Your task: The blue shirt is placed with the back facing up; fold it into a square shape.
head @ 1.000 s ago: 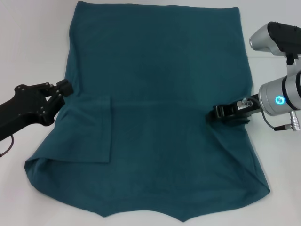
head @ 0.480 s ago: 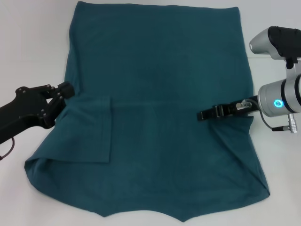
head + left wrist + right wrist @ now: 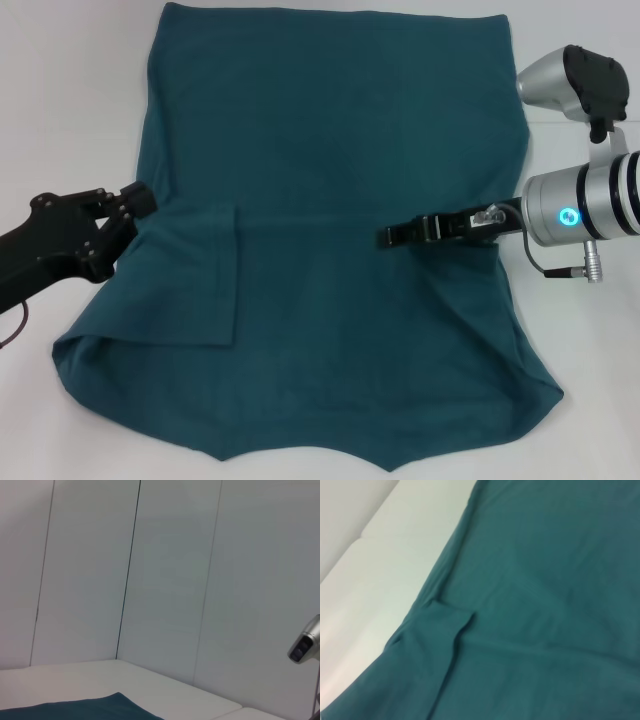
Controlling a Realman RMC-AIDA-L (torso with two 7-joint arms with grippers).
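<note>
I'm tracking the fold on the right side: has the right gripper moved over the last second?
Yes. The right gripper has slid toward the middle of the blue shirt, farther from the shirt's right edge, drawing that side's fabric inward with it.

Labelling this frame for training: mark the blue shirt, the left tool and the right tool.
blue shirt [image 3: 330, 130]: head view, flat upper middle of the cloth.
left tool [image 3: 135, 200]: head view, tip at the shirt's left edge.
right tool [image 3: 395, 236]: head view, tip over the shirt's middle.

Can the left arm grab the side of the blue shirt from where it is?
Probably yes. The left tool sits right at the blue shirt's left edge, with nothing between them.
</note>
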